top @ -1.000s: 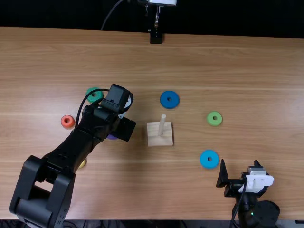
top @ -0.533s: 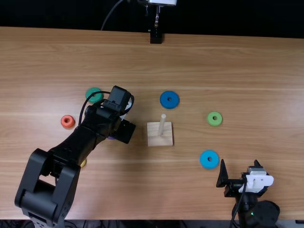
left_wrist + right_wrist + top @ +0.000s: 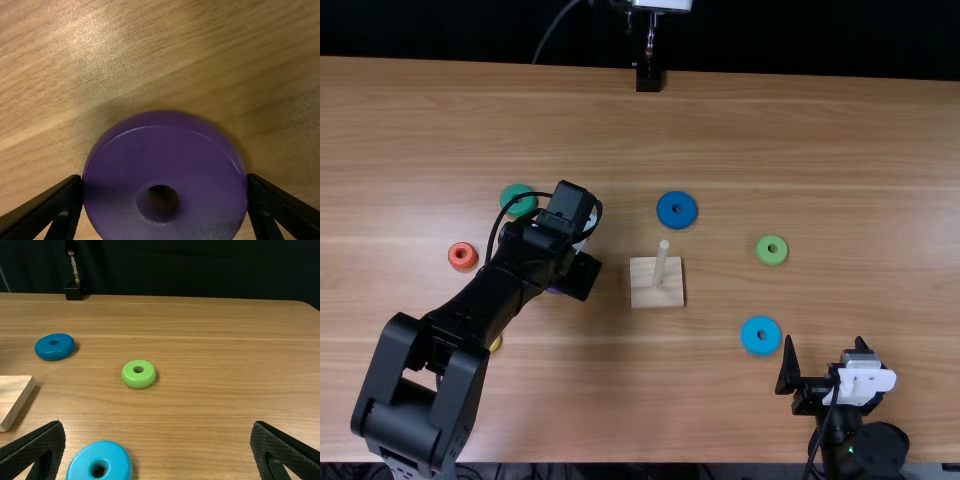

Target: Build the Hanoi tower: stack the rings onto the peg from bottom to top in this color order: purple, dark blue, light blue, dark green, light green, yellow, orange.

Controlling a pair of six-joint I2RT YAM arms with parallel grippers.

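Wooden table point(image 3: 800, 150), left gripper point(image 3: 579, 276) ring-wide, clasping purple ring point(image 3: 125, 170) (snugly)

Cannot see most of the purple ring point(image 3: 554, 291) under the left gripper point(image 3: 578, 277) in the top view, nor its whole rim, cut by the edge of the left wrist view. Can make out just a sliver of the yellow ring point(image 3: 496, 344) beside the left arm point(image 3: 470, 312). Lose part of the dark green ring point(image 3: 518, 188) behind the black cable point(image 3: 492, 236). In the right wrist view, find the light blue ring point(image 3: 104, 455) and wooden base point(image 3: 11, 397) cut off.
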